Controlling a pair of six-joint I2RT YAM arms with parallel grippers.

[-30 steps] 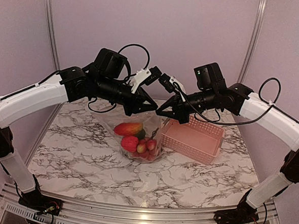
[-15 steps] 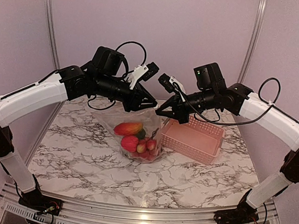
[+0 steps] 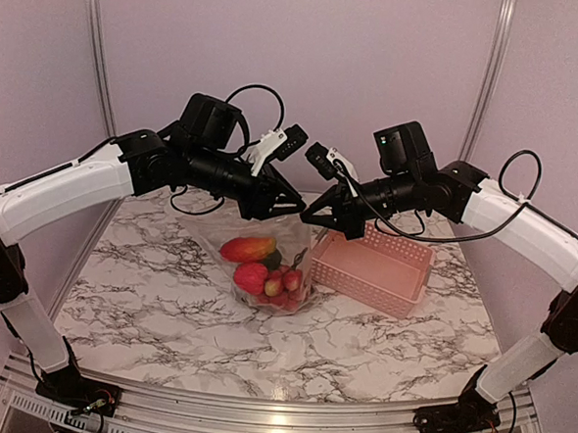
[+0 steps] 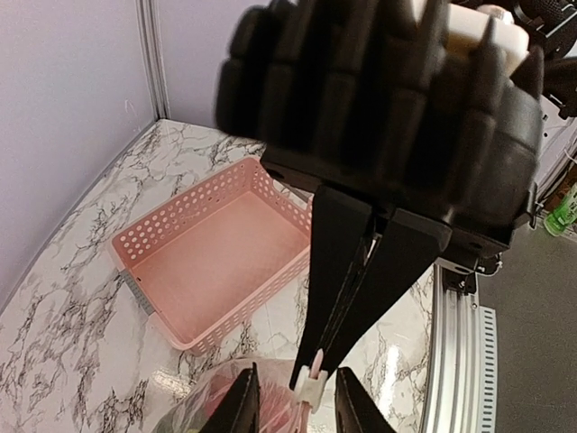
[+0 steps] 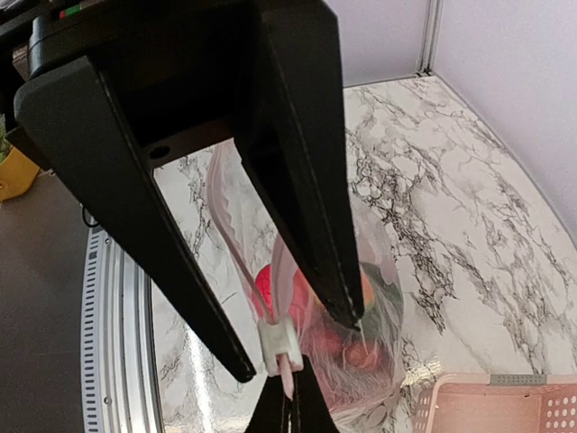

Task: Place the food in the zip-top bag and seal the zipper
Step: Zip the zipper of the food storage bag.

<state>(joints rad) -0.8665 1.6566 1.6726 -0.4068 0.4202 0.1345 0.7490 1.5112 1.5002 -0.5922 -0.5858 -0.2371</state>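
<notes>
Clear crinkly zip-top bag, toy food inside, sits below your right gripper, which is clamped on its mouth. Left gripper apart. Seal unconfirmed.

Above the clear crinkly plastic zip-top bag the way down is blocked. The left gripper, fingers spread, and the right gripper, pinching the bag's top edge, meet there. The pink slotted plastic basket crowds the bag's right side. The white marble-patterned tabletop gives open passage left and in front.
</notes>
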